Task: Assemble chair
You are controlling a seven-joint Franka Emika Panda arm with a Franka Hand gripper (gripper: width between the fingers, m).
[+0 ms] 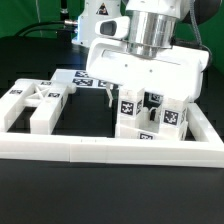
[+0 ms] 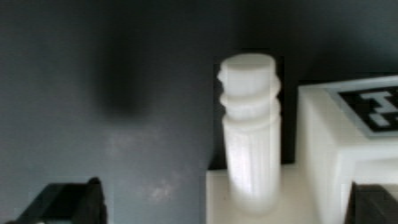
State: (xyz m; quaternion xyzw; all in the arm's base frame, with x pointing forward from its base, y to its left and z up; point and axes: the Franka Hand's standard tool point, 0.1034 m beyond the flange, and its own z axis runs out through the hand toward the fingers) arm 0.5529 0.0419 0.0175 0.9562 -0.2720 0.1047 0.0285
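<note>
The claw [image 2: 226,203] is hanging wide open, gripping nothing, astride an upright ridged white peg [image 2: 249,120] among the chair parts [image 1: 150,118] that are standing on the dark tabletop [image 1: 90,122] inside the white border rail [image 1: 110,150].

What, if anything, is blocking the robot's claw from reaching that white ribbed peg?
A tagged white block blocks the right finger. The wrist view shows the peg in line with the gap of the open claw, but the block stands between the peg and the right finger. The tagged white block sits close beside the peg.
</note>
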